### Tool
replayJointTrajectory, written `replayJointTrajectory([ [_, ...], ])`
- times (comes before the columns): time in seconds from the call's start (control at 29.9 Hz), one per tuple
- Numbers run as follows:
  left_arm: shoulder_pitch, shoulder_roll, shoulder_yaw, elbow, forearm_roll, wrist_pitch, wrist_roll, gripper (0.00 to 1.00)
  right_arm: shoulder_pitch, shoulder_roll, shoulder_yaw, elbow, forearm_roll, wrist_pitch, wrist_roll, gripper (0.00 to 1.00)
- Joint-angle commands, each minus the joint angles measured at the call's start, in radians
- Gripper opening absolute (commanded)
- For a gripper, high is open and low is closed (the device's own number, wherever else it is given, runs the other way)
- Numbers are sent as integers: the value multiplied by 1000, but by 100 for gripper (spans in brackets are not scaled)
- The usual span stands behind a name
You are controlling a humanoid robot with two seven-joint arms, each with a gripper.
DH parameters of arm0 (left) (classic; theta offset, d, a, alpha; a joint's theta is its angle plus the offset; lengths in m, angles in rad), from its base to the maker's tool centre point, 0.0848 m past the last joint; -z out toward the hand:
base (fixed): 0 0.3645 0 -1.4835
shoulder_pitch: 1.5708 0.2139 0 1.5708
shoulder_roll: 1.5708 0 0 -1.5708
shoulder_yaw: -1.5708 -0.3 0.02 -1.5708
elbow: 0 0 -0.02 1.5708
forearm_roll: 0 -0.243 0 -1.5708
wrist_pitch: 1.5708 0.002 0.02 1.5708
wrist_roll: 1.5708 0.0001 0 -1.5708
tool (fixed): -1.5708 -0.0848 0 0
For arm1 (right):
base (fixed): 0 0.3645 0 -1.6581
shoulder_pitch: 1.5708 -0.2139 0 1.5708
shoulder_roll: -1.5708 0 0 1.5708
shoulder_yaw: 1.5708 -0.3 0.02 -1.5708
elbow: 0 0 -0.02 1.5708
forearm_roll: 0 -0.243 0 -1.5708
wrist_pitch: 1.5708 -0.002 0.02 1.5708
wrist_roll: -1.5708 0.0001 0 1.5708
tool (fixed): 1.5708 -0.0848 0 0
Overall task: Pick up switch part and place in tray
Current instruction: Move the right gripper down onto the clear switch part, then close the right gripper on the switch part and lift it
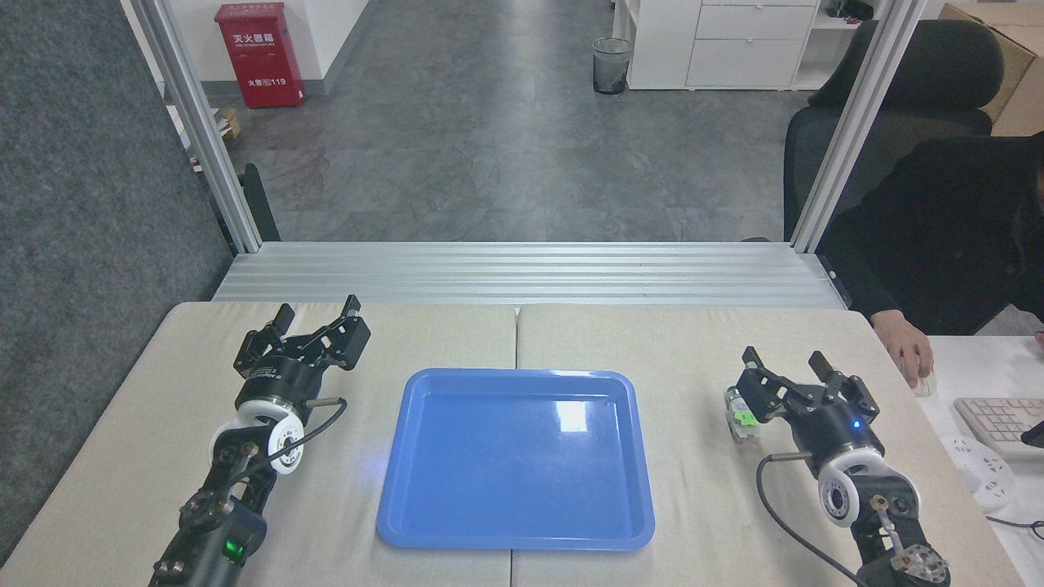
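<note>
Beige table (571,342), empty tray (424,505) (switch part (740,417) outside)

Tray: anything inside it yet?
Nothing. The tray shows only bare blue floor with glare. The switch part lies outside on the table, partly covered by the right gripper.

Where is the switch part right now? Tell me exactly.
In the head view, the switch part lies on the table right of the tray, outside it, just at the left finger of the open right hand.
</note>
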Motion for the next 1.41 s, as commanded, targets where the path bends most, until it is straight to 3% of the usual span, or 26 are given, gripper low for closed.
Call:
replayJointTrajectory([
  [0.0,0,0,-1,0,0,0,1,100,9,1,145,121,39,8,-1,100],
  [0.17,0,0,0,0,0,0,1,100,5,8,142,210,99,15,-5,100],
  [0.44,0,0,0,0,0,0,1,100,-32,11,146,340,103,31,-41,100],
  [0.8,0,0,0,0,0,0,1,100,-68,16,183,436,102,87,-56,97],
  [0.9,0,0,0,0,0,0,1,100,-71,14,185,437,102,100,-56,93],
  [1.0,0,0,0,0,0,0,1,100,-72,13,185,437,102,98,-56,80],
  [1.24,0,0,0,0,0,0,1,100,-72,14,185,436,102,123,-54,24],
  [1.37,0,0,-1,0,0,0,1,100,-72,16,177,433,89,140,-57,10],
])
